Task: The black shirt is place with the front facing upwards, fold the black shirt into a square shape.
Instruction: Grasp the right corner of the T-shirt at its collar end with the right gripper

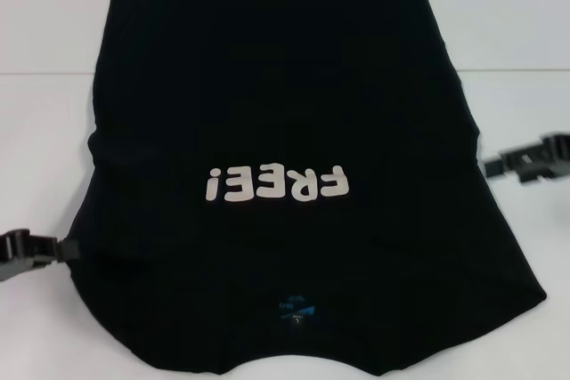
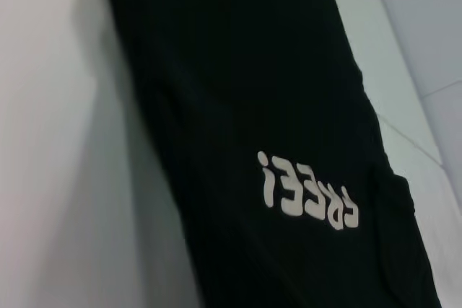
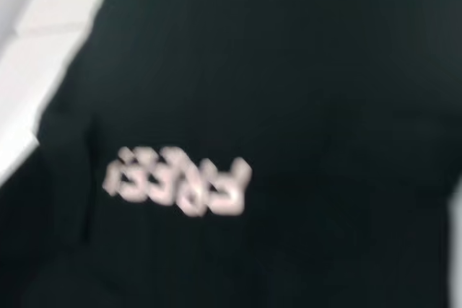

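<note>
**Shirt flat, both grippers at its side edges**

Shirt point(image 1: 285, 131) lies front-up mid-table, collar near. Soft, light, limp: pinch edges, it'll sag. Left gripper point(image 1: 62, 249) at near-left edge, right gripper point(image 1: 490, 169) at right edge; can't tell finger state on either

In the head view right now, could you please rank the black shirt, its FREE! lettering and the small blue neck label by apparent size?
1. black shirt, covering most of the white table.
2. FREE! lettering, a short band across the chest.
3. blue neck label, a small patch at the collar, nearest the camera yet smallest.
</note>
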